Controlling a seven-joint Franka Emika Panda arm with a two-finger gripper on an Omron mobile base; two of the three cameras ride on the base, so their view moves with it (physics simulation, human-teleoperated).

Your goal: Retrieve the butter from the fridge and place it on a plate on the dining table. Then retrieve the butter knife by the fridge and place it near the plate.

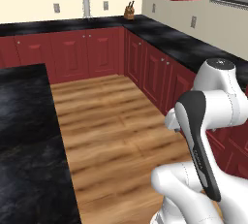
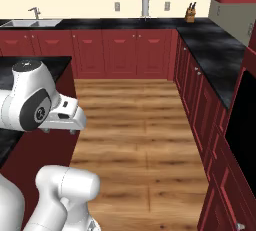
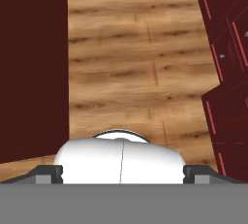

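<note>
only readable text: a small "FRANKA" on the arm's dark link. red cabinets [image 2: 120, 50], black counters [image 1: 184, 43], wood floor [image 1: 111, 121]: all plain, zero labels, brands, numbers or signs.

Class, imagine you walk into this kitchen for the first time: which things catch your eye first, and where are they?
The white robot arm fills the foreground, folded above the wooden floor. Red cabinets under black counters line the back and right walls, and the dining table with its black marbled top stands at left. A knife block sits in the far corner.

White rounded arm [image 1: 218, 102], dark joint covers
</note>
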